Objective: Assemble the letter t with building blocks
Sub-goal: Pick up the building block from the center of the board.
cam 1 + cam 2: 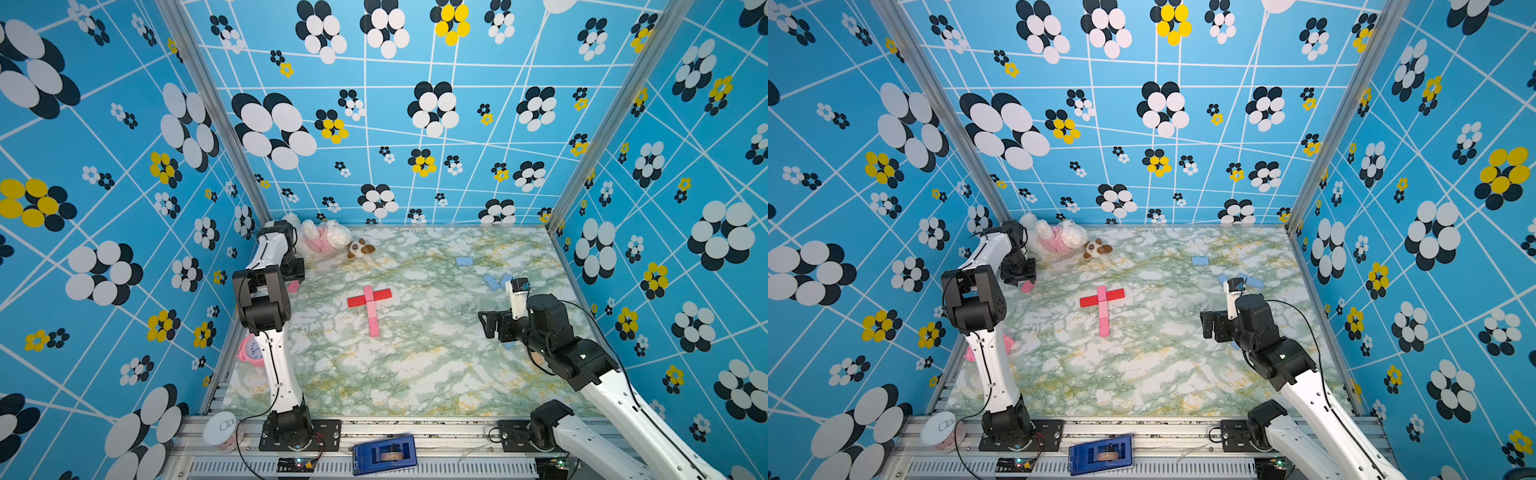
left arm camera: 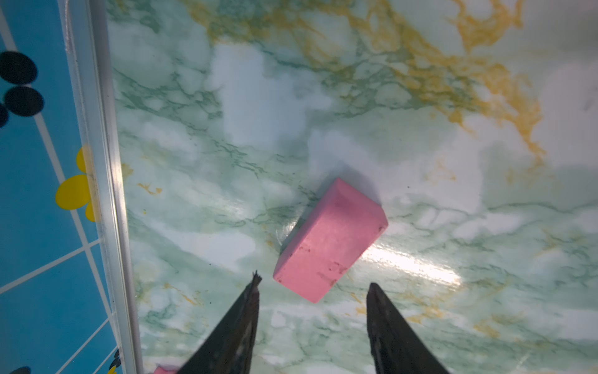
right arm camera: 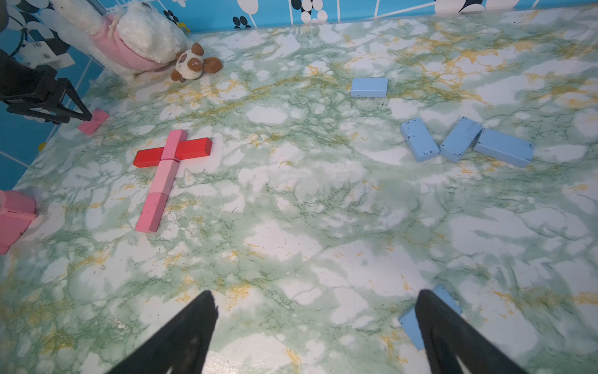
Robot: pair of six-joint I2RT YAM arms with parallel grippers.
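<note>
Left wrist: scuffed rectangular pink block (image 2: pixel 330 241) on glossy marbled table (image 2: pixel 453 136).

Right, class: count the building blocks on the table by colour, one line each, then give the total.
Pink blocks: 4, three in the stem and one loose by the left hand.
Red blocks: 2, forming the crossbar.
Light blue blocks: 5, one of them beside the right hand.
Total: 11 in clear view.
</note>
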